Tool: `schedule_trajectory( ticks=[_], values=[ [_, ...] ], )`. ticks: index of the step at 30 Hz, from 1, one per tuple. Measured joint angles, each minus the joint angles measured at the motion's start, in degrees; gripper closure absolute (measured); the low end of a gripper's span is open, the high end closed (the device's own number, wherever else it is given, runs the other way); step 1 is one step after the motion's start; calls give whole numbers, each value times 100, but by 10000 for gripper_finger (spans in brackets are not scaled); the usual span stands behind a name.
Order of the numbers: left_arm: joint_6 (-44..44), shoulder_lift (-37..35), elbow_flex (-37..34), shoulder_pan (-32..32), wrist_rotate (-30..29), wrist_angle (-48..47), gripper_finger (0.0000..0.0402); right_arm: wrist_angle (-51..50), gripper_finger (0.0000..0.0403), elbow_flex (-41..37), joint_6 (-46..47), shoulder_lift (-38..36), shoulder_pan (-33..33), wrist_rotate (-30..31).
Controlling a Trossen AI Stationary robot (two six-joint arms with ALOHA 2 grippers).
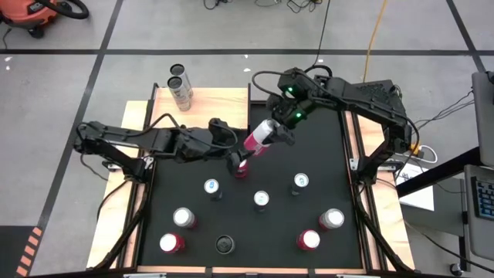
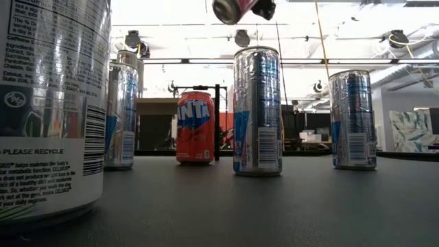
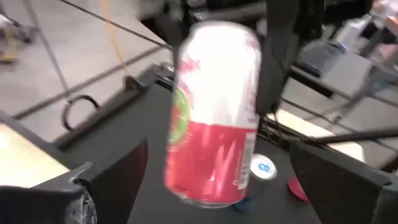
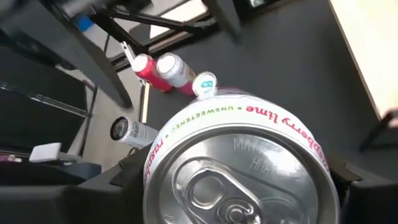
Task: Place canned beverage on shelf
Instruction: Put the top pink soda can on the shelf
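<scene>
The right gripper holds a pink-and-white raspberry lime can tilted in the air above the far middle of the black mat, its jaws closed on the can's upper end; in the right wrist view the can's silver top fills the space between them. The left gripper sits just beside the can's lower end, toward the near side of the mat, and its jaws stand wide apart with the can between them but not touching, as the left wrist view shows. The shelf, a pale wooden board, lies at the far left corner of the mat, partly under the left arm, and two slim silver cans stand at its far left edge. The held can is to the right of the shelf, over the mat rather than over the board. On the mat's near half stand more cans: a blue-topped one, a silver one, another, a silver one, a red one, a dark one, a red one and a silver one. In the low view an orange can stands on the tabletop behind tall silver cans.
</scene>
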Motion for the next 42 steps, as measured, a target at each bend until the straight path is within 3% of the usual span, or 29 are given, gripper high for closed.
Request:
schedule_trajectory(
  ticks=[4, 12, 19, 30, 42],
  values=[
    [6, 119, 0, 9, 124, -14, 8, 348, 132, 0, -9, 0, 72, -5],
    [39, 249, 0, 9, -406, -7, 8, 781, 132, 7, 14, -2, 108, -456],
    [16, 242, 0, 14, -449, 8, 11, 1059, 133, 4, 8, 2, 108, -574],
    [52, 244, 0, 16, -370, 24, 96, 1193, 127, 3, -238, 2, 108, -576],
    [199, 253, -7, 16, -370, 351, 106, 1307, 83, 3, -17, -28, 108, -710]
  ],
)
